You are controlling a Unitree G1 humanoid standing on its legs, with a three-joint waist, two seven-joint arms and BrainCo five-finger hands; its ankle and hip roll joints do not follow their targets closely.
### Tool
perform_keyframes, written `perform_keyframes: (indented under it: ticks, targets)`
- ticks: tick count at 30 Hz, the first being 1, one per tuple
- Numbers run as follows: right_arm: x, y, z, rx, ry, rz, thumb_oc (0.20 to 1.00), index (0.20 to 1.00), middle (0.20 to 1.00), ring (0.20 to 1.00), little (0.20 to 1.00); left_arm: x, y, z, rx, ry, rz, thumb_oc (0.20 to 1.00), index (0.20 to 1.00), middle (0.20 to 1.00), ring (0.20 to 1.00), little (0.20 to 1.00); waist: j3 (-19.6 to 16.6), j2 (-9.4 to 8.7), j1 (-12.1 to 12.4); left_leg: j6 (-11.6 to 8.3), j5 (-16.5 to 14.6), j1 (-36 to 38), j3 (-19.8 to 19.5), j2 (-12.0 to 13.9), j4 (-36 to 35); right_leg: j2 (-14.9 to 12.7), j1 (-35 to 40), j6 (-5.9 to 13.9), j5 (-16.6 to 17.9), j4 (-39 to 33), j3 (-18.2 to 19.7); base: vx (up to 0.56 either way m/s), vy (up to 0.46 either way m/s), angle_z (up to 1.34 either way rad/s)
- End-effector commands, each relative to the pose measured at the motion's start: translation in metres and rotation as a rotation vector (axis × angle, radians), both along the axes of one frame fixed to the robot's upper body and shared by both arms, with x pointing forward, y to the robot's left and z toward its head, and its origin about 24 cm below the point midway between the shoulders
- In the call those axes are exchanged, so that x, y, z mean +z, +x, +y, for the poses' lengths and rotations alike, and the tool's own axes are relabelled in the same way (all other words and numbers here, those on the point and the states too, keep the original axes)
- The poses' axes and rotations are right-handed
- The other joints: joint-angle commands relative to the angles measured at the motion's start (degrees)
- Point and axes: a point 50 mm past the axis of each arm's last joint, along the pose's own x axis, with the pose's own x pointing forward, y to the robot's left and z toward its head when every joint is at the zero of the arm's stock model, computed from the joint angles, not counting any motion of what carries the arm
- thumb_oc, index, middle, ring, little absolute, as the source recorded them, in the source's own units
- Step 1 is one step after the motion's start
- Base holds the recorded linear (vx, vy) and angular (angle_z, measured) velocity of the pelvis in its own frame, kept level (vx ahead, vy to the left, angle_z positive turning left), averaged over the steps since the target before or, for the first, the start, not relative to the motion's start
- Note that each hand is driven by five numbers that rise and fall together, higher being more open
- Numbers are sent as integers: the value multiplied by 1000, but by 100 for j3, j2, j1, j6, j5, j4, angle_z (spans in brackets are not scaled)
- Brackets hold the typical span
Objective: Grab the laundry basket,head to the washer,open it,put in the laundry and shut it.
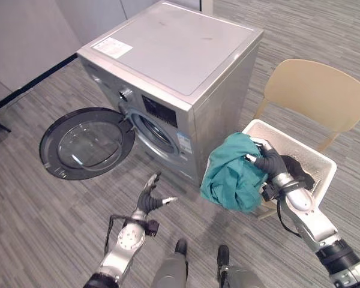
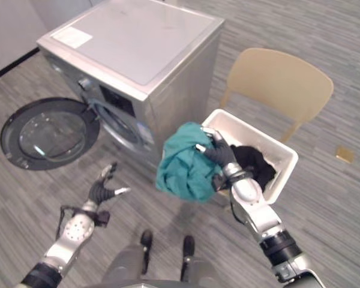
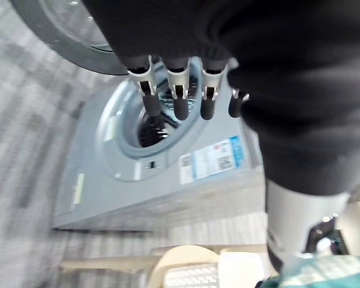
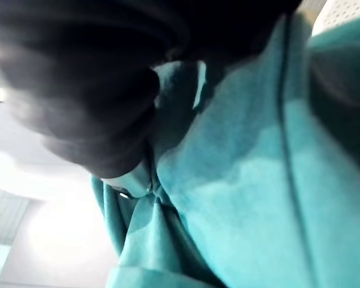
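With the washer door (image 1: 87, 143) open, your right hand (image 1: 269, 161) fingers clench the teal garment (image 1: 231, 172) above the laundry basket (image 1: 321, 157), left hand (image 1: 149, 200) fingers relaxed; loading and shutting remain.

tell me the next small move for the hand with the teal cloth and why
Probably swing the right hand left toward the washer's open drum. It grips the teal garment lifted above the white basket, and the door is already wide open, left hand clear.
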Motion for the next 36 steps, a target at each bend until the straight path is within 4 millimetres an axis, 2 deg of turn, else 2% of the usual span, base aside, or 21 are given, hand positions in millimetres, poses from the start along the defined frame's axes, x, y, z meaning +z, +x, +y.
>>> perform_keyframes:
  ticks: [1,6,9,10,11,12,14,15,16,17,19,20,24,25,26,27,29,30,32,33,36]
  targets:
    - [30,-2,15,70,57,-168,200,200,200,200,200,31,11,-23,-185,82,-175,1000,1000,1000,1000,1000,-372,-223,-199,301,333,208,496,12,-662,-93,631,923,-614,-409,-109,-3,111,45]
    - [27,5,23,88,51,-139,200,200,200,200,200,40,13,-40,-282,111,-210,1000,1000,1000,1000,1000,-516,-256,-215,300,351,488,461,-66,-1129,-125,816,998,-490,-545,-185,21,109,36]
    - [30,13,36,114,52,-140,200,200,200,200,200,58,21,-54,-355,148,-294,1000,1000,1000,1000,1000,-575,-286,-195,327,346,652,493,-104,-1301,-145,876,1044,-451,-568,-175,-1,97,-2]
    - [33,17,47,140,57,-141,200,200,200,200,200,74,27,-66,-418,205,-387,1000,1000,1000,1000,1000,-647,-307,-207,348,329,750,528,-116,-1374,-155,890,1073,-421,-558,-145,4,80,-1]
    - [34,17,47,139,58,-143,200,200,200,200,200,74,27,-67,-418,207,-389,1000,1000,1000,1000,1000,-627,-310,-194,349,332,771,538,-116,-1388,-155,899,1075,-422,-557,-135,17,98,0]
    - [39,21,56,164,70,-150,200,200,200,200,200,81,30,-77,-460,237,-431,1000,1000,1000,1000,1000,-711,-324,-219,367,314,863,579,-132,-1450,-161,922,1095,-408,-556,-114,13,47,-2]
    - [42,22,61,176,84,-156,200,200,200,200,200,86,34,-83,-478,266,-459,1000,1000,1000,1000,1000,-730,-326,-219,376,311,922,606,-136,-1493,-163,942,1108,-402,-557,-101,17,66,-8]
    - [46,23,73,214,112,-152,200,200,200,200,200,88,37,-90,-491,300,-482,1000,1000,1000,1000,1000,-794,-323,-247,392,294,1007,650,-146,-1536,-165,966,1118,-399,-552,-71,20,60,-15]
    - [46,23,73,214,112,-152,200,200,200,200,200,88,38,-90,-491,300,-483,1000,1000,1000,1000,1000,-785,-323,-240,392,295,1018,655,-145,-1543,-164,972,1118,-399,-553,-65,30,61,-21]
    - [46,21,83,244,157,-133,200,200,200,200,200,90,45,-96,-470,321,-496,1000,1000,1000,1000,1000,-827,-315,-278,407,284,1075,685,-146,-1568,-167,999,1119,-395,-553,-38,21,40,-19]
    - [45,20,88,259,173,-123,200,200,200,200,200,89,48,-99,-457,333,-500,1000,1000,1000,1000,1000,-838,-305,-294,411,273,1115,704,-151,-1578,-162,1014,1122,-398,-555,-22,23,36,-10]
    - [41,16,96,292,208,-95,200,200,200,200,200,88,52,-101,-428,349,-508,200,200,200,200,200,-865,-286,-329,418,261,1174,734,-141,-1593,-169,1035,1122,-393,-557,-5,27,27,-9]
    - [31,9,104,334,254,-33,200,200,200,200,200,82,54,-95,-363,338,-485,200,200,200,200,200,-899,-259,-353,417,251,1254,773,-130,-1620,-170,1092,1114,-392,-579,5,14,9,-8]
    - [29,8,104,338,253,-24,278,278,278,278,278,81,54,-92,-348,333,-480,200,200,200,200,200,-902,-255,-354,418,251,1264,773,-129,-1627,-168,1103,1110,-390,-592,10,7,-3,-17]
    - [27,7,103,344,256,-16,573,573,573,573,573,79,53,-88,-331,327,-470,200,200,200,200,200,-913,-250,-359,416,253,1273,772,-126,-1631,-165,1117,1109,-386,-600,10,9,-7,-11]
    - [25,6,101,345,254,-7,1000,1000,1000,1000,1000,77,53,-84,-307,318,-455,200,200,200,200,200,-924,-245,-359,414,254,1282,775,-120,-1631,-163,1124,1106,-385,-609,8,4,-10,-4]
    - [21,4,91,337,228,6,1000,1000,1000,1000,1000,70,52,-68,-243,292,-414,200,200,200,200,200,-940,-240,-358,399,269,1292,767,-117,-1631,-163,1145,1105,-365,-649,-3,0,0,0]
    - [20,4,91,338,228,7,1000,1000,1000,1000,1000,70,52,-68,-243,291,-413,200,200,200,200,200,-943,-237,-361,399,269,1293,765,-117,-1631,-163,1148,1105,-363,-652,-5,-21,-34,-1]
    - [19,2,73,316,136,-11,1000,1000,1000,1000,1000,65,50,-47,-179,290,-377,200,200,200,200,200,-954,-237,-361,377,303,1262,752,-114,-1631,-159,1151,1110,-345,-693,-35,0,0,0]
    - [18,2,73,316,136,-11,1000,1000,1000,1000,1000,65,50,-47,-179,289,-376,200,200,200,200,200,-958,-234,-364,377,304,1261,749,-114,-1631,-159,1152,1110,-344,-694,-38,-14,-25,5]
    - [16,-7,41,255,-35,-54,1000,1000,1000,1000,1000,54,40,-19,-109,295,-319,200,200,200,200,200,-990,-215,-388,355,327,1238,743,-107,-1631,-160,1155,1124,-323,-728,-73,-9,-30,7]
